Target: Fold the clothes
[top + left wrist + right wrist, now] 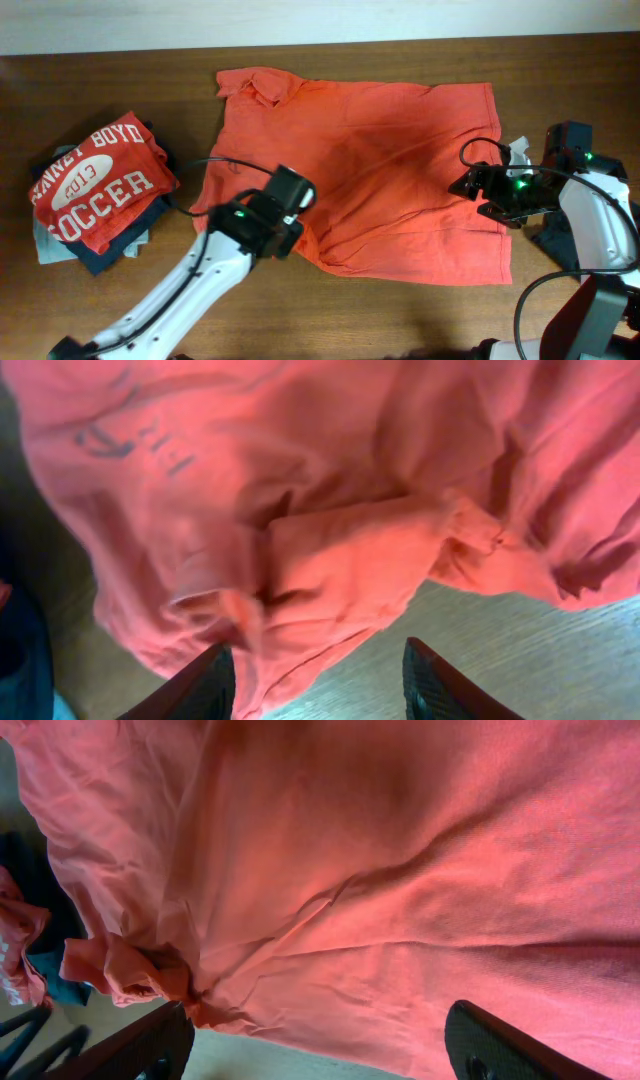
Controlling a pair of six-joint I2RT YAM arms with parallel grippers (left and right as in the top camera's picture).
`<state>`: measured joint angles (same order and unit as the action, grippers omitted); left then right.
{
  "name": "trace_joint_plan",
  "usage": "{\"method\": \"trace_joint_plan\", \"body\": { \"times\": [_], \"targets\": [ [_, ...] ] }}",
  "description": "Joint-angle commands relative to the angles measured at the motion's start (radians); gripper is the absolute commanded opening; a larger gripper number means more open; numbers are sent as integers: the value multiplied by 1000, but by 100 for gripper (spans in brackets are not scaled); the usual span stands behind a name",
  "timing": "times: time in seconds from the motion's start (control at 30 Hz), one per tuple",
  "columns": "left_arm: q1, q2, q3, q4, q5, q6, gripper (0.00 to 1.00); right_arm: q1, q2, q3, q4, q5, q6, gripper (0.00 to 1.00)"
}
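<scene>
The clothes in play are a large orange-red collared shirt, spread flat across the middle of the table with its collar at the far left. My left gripper hangs over the shirt's near-left sleeve. In the left wrist view this gripper is open, with the bunched sleeve edge lying loose beside the left finger. My right gripper is at the shirt's right hem. The right wrist view shows it wide open over the fabric, gripping nothing.
At the left edge sits a stack of folded clothes: a red tee with white "SOCCER" print on top, a dark navy piece and a pale grey-blue piece under it. Another dark piece lies beneath the right arm.
</scene>
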<state>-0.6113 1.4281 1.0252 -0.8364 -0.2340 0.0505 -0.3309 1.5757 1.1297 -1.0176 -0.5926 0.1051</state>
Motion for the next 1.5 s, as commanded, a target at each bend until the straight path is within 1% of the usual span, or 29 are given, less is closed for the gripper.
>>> {"method": "trace_joint_plan", "body": {
  "times": [0.0, 0.27, 0.4, 0.47, 0.57, 0.63, 0.7, 0.77, 0.83, 0.93, 1.03, 1.2, 1.33, 1.37, 1.47],
  "targets": [
    [-51, 66, -34, 26, -70, 10, 54, 3, -3, 15, 1, 2, 0, 86],
    [-82, 218, -34, 55, -81, 10, 52, 3, -3, 15, 0, 2, 0, 86],
    [-82, 241, -34, 58, -82, 10, 49, 3, -3, 15, 0, 2, 0, 86],
    [-83, 242, -34, 63, -93, 11, 44, 3, -3, 15, 1, 2, 0, 86],
    [-82, 241, -29, 58, -121, 42, 23, 3, -3, 15, 2, 2, 0, 86],
    [-82, 240, -16, 43, -132, 61, 13, 3, -3, 15, 2, 2, 0, 86],
    [-83, 238, 8, 21, -134, 79, 6, 3, -3, 15, 1, 2, 0, 86],
    [-82, 238, 45, -9, -134, 81, 2, 3, -3, 15, 1, 2, 0, 86],
    [-83, 238, 79, -26, -134, 113, 1, 3, -3, 15, 1, 2, 0, 86],
    [-83, 238, 121, -36, -133, 191, 1, 3, -3, 15, 1, 2, 0, 85],
    [-83, 239, 139, -29, -132, 331, 0, 3, -3, 15, 2, 2, 0, 86],
    [-83, 240, 139, -12, -129, 568, 0, 3, -3, 15, 8, 2, 0, 86],
    [-82, 240, 139, 33, -76, 821, 0, 3, -3, 15, 16, 2, 0, 86],
    [-83, 240, 139, 48, -69, 869, 0, 3, -3, 15, 16, 2, 0, 86],
    [-82, 240, 139, 110, -76, 924, 0, 3, -3, 15, 12, 2, 0, 86]
  ]
}}
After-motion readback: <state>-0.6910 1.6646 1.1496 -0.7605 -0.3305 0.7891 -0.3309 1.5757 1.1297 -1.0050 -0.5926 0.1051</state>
